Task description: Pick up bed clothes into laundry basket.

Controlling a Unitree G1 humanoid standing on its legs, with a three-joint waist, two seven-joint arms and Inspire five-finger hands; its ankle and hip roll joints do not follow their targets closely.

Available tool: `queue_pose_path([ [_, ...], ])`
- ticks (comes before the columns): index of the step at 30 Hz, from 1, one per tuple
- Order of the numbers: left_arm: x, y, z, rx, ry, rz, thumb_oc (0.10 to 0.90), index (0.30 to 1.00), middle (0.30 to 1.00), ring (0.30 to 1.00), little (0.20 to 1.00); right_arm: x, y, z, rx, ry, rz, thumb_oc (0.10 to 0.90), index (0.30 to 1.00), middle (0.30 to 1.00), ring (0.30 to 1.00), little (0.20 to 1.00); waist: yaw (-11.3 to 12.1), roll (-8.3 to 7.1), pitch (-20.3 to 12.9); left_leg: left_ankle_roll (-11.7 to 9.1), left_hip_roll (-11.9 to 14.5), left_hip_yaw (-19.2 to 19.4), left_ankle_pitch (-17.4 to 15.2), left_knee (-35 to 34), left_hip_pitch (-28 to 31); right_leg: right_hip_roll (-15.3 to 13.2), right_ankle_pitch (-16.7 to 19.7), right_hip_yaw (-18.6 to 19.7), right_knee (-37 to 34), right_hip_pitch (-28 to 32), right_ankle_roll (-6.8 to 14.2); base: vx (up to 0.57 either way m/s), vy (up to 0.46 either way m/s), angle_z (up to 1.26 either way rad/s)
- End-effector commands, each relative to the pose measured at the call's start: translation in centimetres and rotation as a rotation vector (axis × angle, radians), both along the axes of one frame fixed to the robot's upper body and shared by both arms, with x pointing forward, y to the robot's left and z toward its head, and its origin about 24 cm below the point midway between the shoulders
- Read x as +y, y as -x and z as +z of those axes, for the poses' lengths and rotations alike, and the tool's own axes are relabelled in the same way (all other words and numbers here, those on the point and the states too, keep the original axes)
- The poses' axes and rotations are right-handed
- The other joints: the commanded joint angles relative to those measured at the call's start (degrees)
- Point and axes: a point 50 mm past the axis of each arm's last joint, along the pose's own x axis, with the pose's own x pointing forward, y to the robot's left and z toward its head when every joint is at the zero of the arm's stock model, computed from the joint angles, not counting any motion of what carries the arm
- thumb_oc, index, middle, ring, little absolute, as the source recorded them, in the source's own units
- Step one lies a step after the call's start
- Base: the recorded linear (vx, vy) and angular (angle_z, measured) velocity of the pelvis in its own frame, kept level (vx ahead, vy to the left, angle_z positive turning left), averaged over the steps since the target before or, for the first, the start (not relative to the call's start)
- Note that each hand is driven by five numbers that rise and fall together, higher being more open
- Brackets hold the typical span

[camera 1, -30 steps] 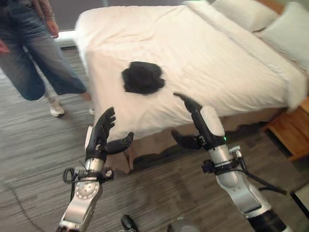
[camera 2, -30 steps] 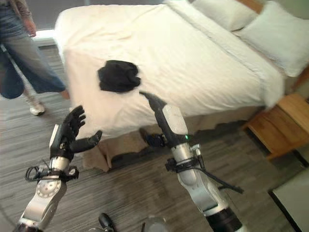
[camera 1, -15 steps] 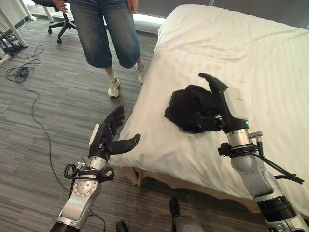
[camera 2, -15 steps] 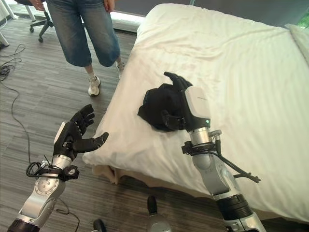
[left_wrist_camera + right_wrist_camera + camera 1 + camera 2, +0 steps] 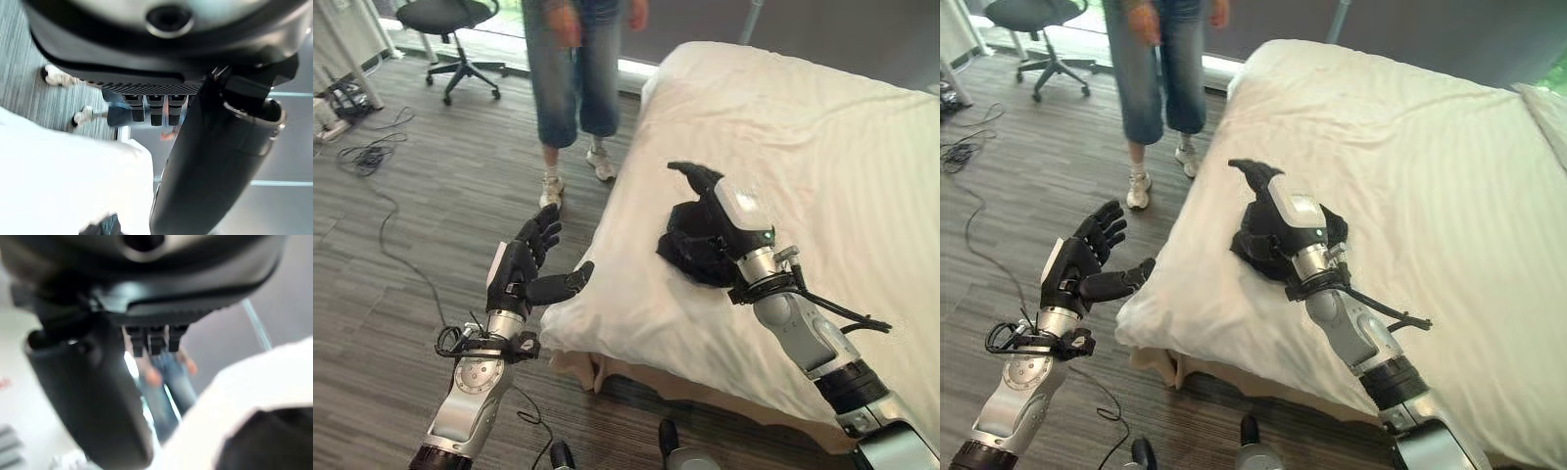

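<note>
Black bundle of clothes [image 5: 690, 250] sits on the white bed [image 5: 832, 166], about mid-frame near the mattress's left edge. Right hand [image 5: 729, 211] is over it with fingers straight, not gripping anything, the bundle showing just past the palm. Left hand [image 5: 524, 269] hangs at lower left above the grey floor [image 5: 401, 255], fingers spread and loose, holding nothing. Person [image 5: 578, 69] stands at the top, office chair [image 5: 450, 29] in the upper left corner.
</note>
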Motion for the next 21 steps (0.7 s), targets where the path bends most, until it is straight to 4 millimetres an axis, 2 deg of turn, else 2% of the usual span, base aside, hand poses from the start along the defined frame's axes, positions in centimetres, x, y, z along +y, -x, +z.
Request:
queue_pose_path([
  [1,-0.4,-1.1,5.1,-0.254,-0.006,-0.074,0.800,0.900,0.900,0.900,0.900,0.4,-2.0,5.3,-0.171,-0.022,0.002,0.800,0.900,0.900,0.900,0.900,0.1,-1.43,-5.2,3.0,-0.4,1.7,-14.2,0.2,1.9,-3.5,-4.3,-1.8,0.3,-2.6,1.0,0.02,-0.045,0.01],
  [4,-0.3,-1.3,5.2,-0.249,-0.014,-0.083,0.800,0.900,0.900,0.900,0.900,-0.2,-3.3,4.9,-0.117,0.021,-0.050,0.800,0.900,0.900,0.900,0.900,0.7,-0.95,-5.0,2.7,-0.3,1.6,-13.9,0.2,1.5,-3.6,-4.4,-2.3,0.3,-2.9,1.0,0.02,-0.046,0.05],
  [9,-0.9,-1.6,5.9,-0.276,-0.008,-0.123,0.800,0.900,0.900,0.900,0.900,-0.1,-4.5,5.8,-0.089,0.082,-0.060,0.800,0.900,0.900,0.900,0.900,1.0,-0.44,-4.0,2.4,-0.1,1.9,-13.5,0.2,0.1,-3.7,-4.2,-2.0,0.3,-4.4,1.4,0.00,-0.045,-0.01],
  [14,-2.8,-1.5,8.5,-0.393,0.015,-0.205,0.800,0.900,0.900,0.900,0.900,-2.3,-5.8,6.0,-0.034,0.135,-0.154,0.800,0.900,0.900,0.900,0.900,1.5,0.92,-0.9,2.3,-0.2,2.7,-12.6,0.2,-2.9,-4.0,-3.2,-1.2,0.3,-8.4,1.9,-0.08,-0.017,-0.03],
  [17,-3.3,-1.7,8.3,-0.390,0.027,-0.224,0.800,0.900,0.900,0.900,0.900,-3.2,-6.3,5.6,0.015,0.125,-0.195,0.800,0.900,0.900,0.900,0.900,1.8,1.82,0.4,2.1,-0.3,2.5,-12.1,0.2,-4.5,-4.3,-2.9,-1.5,0.3,-9.8,1.9,-0.06,-0.010,0.05],
  [18,-3.4,-1.8,7.9,-0.371,0.018,-0.221,0.800,0.900,0.900,0.900,0.900,-3.4,-6.6,5.0,0.053,0.085,-0.213,0.400,0.300,0.300,0.300,0.300,1.8,2.88,1.3,2.0,-0.4,2.4,-11.8,0.2,-5.5,-4.4,-2.7,-1.6,0.3,-10.5,1.8,-0.04,-0.002,0.10],
  [21,-3.5,-1.9,7.9,-0.371,-0.012,-0.230,0.800,0.900,0.900,0.900,0.900,-2.8,-7.0,4.5,0.093,0.073,-0.203,0.400,0.300,0.300,0.300,0.300,1.7,4.23,1.9,1.9,-0.6,2.6,-11.5,0.2,-6.3,-4.7,-2.4,-1.7,0.3,-11.4,1.9,-0.03,0.024,0.11],
])
